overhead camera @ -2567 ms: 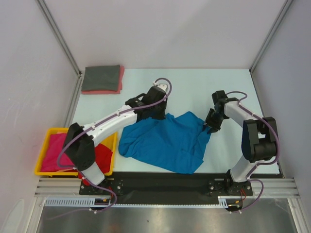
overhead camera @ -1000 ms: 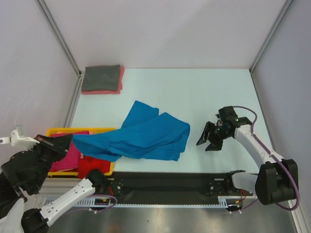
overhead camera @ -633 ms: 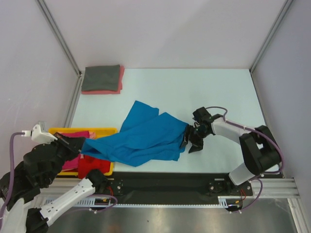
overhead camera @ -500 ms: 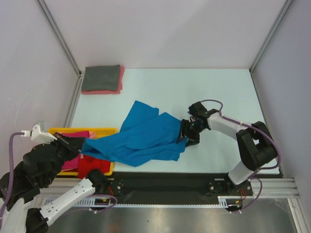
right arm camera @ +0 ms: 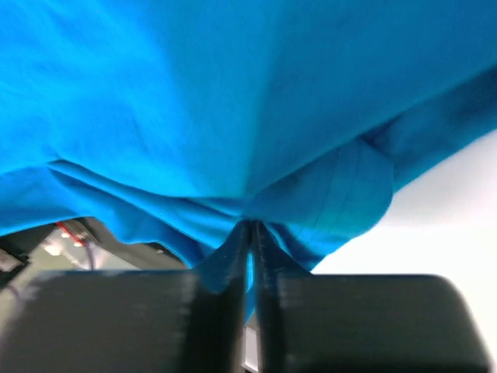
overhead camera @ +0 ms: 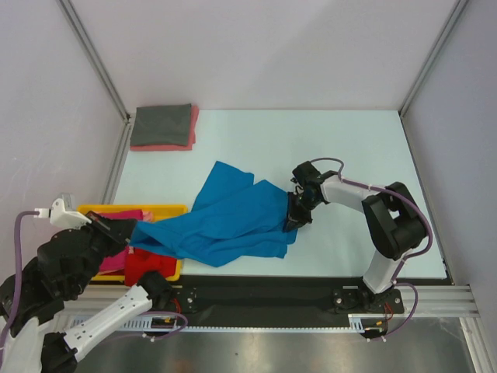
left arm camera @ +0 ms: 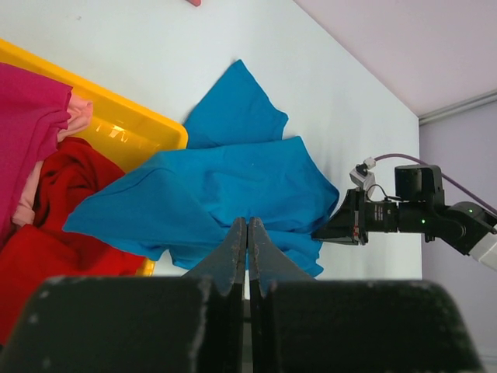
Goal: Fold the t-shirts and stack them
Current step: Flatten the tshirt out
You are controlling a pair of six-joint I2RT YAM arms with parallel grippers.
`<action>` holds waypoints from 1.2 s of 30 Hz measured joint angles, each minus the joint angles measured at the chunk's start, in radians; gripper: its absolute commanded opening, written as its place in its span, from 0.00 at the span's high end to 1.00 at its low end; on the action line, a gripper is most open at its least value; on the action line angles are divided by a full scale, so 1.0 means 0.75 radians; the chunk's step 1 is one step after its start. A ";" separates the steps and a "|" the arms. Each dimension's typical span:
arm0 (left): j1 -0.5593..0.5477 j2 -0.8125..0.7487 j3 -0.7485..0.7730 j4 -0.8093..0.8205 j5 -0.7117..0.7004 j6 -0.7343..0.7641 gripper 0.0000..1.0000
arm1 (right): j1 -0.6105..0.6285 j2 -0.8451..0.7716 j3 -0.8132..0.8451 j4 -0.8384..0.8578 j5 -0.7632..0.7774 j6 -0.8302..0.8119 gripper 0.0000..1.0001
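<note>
The bright blue t-shirt (overhead camera: 233, 217) is stretched over the table, its left end lifted above the bin. My left gripper (overhead camera: 130, 237) is raised high at the near left and shut on that left end; the left wrist view shows the shut fingertips (left arm camera: 247, 221) with the shirt (left arm camera: 241, 179) below. My right gripper (overhead camera: 293, 216) is low on the table, shut on the shirt's right edge; the right wrist view shows blue cloth (right arm camera: 233, 101) pinched between the jaws (right arm camera: 250, 225). A folded dark grey t-shirt (overhead camera: 161, 123) lies on a folded salmon pink one (overhead camera: 163, 147) at the back left.
A yellow bin (overhead camera: 155, 208) at the near left holds a magenta t-shirt (left arm camera: 31, 116) and a red t-shirt (left arm camera: 46, 233). Metal frame posts stand at the back corners. The black rail with the arm bases runs along the near edge.
My right gripper has moved left across the table to the blue shirt's right edge and shut on it. My left gripper has kept hold of the raised left end.
</note>
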State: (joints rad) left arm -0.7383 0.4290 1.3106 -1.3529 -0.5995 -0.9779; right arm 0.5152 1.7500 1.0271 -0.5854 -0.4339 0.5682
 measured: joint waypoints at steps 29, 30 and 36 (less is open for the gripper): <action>-0.016 0.030 -0.011 0.006 -0.041 -0.020 1.00 | -0.306 -0.252 0.030 -0.267 0.142 -0.097 0.52; -0.016 0.013 -0.013 0.006 -0.032 -0.020 1.00 | -0.309 -0.252 0.033 -0.271 0.142 -0.110 0.51; -0.016 -0.065 -0.076 0.039 0.040 -0.006 1.00 | -0.317 -0.378 -0.004 -0.381 0.246 -0.161 0.58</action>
State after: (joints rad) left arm -0.7506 0.3801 1.2533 -1.3239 -0.5697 -0.9825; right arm 0.2771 1.4666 1.0241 -0.8715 -0.2497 0.4477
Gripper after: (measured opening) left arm 0.006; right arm 0.486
